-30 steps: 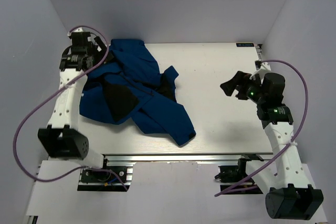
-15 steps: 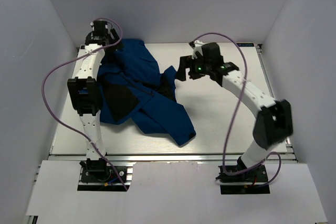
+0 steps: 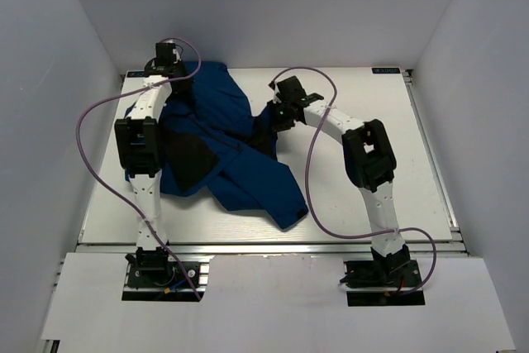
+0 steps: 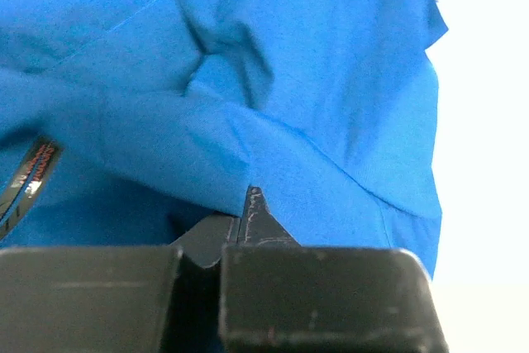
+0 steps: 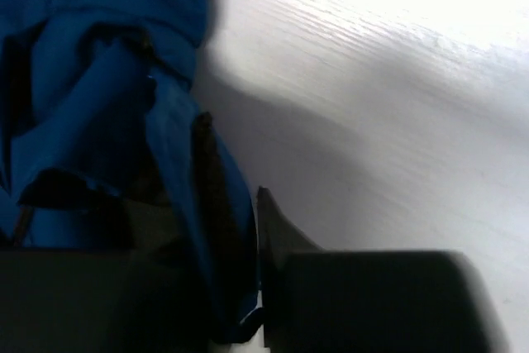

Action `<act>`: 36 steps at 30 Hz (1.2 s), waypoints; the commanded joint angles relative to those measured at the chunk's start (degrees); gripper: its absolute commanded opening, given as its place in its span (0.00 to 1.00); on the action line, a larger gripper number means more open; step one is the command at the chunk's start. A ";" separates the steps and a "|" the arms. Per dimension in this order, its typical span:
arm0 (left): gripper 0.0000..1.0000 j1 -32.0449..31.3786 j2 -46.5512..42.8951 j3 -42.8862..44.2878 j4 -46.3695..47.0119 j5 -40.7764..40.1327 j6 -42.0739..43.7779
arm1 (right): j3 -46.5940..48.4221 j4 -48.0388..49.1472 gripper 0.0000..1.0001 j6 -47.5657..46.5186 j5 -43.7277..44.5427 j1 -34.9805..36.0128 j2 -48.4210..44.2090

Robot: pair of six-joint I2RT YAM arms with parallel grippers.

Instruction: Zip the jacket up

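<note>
The jacket [image 3: 219, 146] lies bunched on the table's [image 3: 372, 163] left half, reaching toward the far edge. The left gripper [image 4: 246, 208] sits at its far-left corner. The right gripper [image 5: 235, 179] is at its right edge, seemingly with fabric between the fingers.

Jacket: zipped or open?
Open. The jacket lies crumpled with black lining exposed, front panels apart.

Robot lab: white booth walls [image 3: 273, 14] round alu-frame table [image 3: 421, 163].

Arms extended, left pincer [image 4: 248, 208] closed, right pincer [image 5: 234, 212] clamped
</note>
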 commanded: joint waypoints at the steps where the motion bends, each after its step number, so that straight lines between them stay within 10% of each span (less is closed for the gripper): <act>1: 0.00 0.10 -10.38 -2.52 5.59 4.03 0.94 | 5.38 3.79 0.00 1.62 4.41 0.39 -2.36; 10: 0.00 0.18 -45.45 -27.64 19.14 5.80 -0.81 | 0.39 5.10 0.00 -6.81 32.53 -1.45 -27.28; 18: 0.00 0.18 -67.61 -35.22 12.30 0.44 -4.33 | -1.27 -2.37 0.00 -6.80 33.01 -13.40 -47.68; 27: 0.00 0.10 -77.99 -28.49 16.77 11.58 -7.76 | 10.02 -2.90 0.00 -13.13 22.73 -13.67 -60.88; 36: 0.00 0.10 -80.98 -19.57 14.92 10.72 -6.79 | 12.78 3.69 0.00 -21.13 31.67 -13.58 -69.16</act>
